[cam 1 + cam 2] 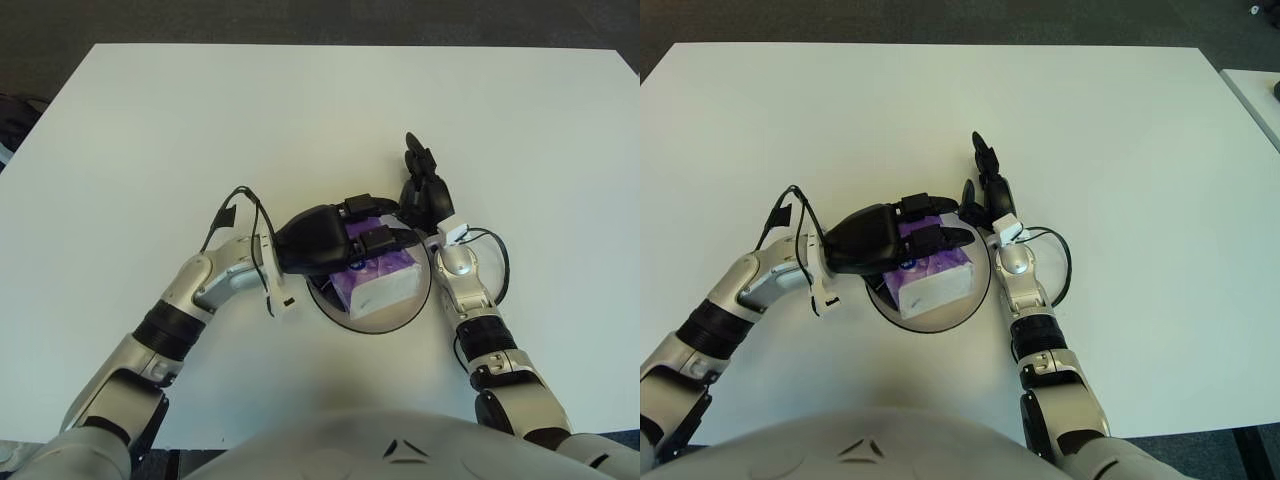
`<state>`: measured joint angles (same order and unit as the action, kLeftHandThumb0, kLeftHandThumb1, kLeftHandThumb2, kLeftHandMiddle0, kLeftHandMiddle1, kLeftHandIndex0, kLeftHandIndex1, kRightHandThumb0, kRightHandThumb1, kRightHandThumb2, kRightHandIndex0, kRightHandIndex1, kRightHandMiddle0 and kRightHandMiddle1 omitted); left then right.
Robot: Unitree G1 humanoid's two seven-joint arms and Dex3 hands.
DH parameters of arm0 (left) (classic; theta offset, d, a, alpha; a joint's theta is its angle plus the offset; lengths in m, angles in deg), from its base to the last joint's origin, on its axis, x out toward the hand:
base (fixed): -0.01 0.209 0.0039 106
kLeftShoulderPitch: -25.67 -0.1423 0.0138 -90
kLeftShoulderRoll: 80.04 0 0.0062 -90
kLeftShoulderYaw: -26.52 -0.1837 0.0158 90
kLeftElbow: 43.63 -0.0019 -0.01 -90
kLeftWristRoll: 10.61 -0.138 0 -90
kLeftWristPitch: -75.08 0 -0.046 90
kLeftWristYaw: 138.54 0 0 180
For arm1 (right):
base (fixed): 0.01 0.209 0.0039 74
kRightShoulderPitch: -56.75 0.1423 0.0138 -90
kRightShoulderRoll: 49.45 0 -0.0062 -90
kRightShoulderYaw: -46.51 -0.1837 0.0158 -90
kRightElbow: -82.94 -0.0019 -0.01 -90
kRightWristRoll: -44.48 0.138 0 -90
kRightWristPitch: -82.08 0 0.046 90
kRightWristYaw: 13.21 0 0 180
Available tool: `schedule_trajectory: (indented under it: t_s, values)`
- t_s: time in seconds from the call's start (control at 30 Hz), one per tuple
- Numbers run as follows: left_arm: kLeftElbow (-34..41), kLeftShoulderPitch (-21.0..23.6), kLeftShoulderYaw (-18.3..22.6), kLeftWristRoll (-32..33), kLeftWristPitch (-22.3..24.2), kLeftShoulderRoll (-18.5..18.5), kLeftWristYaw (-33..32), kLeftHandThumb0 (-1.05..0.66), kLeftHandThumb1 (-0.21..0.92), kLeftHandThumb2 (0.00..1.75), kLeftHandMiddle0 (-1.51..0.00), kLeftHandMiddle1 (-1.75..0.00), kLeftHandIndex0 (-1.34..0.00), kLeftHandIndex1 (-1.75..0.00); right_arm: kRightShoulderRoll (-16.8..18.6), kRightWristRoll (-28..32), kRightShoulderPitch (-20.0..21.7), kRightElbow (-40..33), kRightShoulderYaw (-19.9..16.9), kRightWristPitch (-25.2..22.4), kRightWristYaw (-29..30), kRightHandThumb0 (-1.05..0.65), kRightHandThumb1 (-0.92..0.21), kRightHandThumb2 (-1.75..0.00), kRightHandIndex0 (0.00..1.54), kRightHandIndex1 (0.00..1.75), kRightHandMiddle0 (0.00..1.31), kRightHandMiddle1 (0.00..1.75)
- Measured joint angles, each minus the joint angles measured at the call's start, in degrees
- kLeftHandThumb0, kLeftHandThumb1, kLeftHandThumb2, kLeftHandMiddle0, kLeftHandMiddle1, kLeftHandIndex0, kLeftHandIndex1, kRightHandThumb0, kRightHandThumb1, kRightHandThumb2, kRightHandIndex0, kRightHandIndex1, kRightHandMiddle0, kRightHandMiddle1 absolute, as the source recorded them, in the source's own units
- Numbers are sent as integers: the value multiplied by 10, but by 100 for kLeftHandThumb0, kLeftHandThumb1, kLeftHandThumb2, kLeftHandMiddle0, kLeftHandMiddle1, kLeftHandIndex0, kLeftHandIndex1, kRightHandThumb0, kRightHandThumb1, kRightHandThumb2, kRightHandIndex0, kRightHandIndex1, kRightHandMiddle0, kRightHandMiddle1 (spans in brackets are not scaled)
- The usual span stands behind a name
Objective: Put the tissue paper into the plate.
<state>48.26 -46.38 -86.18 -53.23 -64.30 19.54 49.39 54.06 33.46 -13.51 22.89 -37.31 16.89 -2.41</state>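
Progress: tissue pack point(378, 285) lies in plate point(415, 308) on worktop point(300, 120) | my left hand point(335, 238) over it, fingers straightened over its top | my right hand point(424, 190) beside plate, fingers open | left: withdraw.

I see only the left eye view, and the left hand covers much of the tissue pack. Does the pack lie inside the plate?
Observer: Yes. The right eye view shows more of the tissue pack's white near side, below the left hand, and it sits within the plate.
Operator: Is the right hand touching the plate?
Observer: I cannot tell. The right hand shows at the plate's far right side, thumb apart from the fingers, holding nothing.
Operator: Is anything else near?
Observer: At the right border, the edge of a second table shows.
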Motion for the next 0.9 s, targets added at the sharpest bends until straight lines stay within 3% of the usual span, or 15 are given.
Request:
schedule_trajectory:
  t_s: [0.1, 0.23, 0.6, 0.9]
  values:
    - [3, 0, 0, 12, 9, 2, 13, -105, 92, 67, 0, 0, 0, 0, -6, -28, 1, 1, 12, 6, 45, -97, -92, -97, 1, 0, 0, 1]
    - [4, 0, 0, 21, 16, 3, 22, -105, 92, 63, 0, 0, 0, 0, -12, -28, -17, -27, 15, 28, 40, -98, -92, -97, 0, 0, 0, 0]
    - [5, 2, 0, 55, 36, 12, 63, -105, 92, 71, 0, 0, 0, 0, -10, 116, -32, -25, -7, 84, -150, -101, -92, -101, 1, 1, 0, 0]
    - [4, 3, 3, 62, 36, 18, 67, -105, 92, 83, 0, 0, 0, 0, -7, 168, -32, -16, -22, 97, -228, -97, -92, -104, 5, 2, 0, 0]
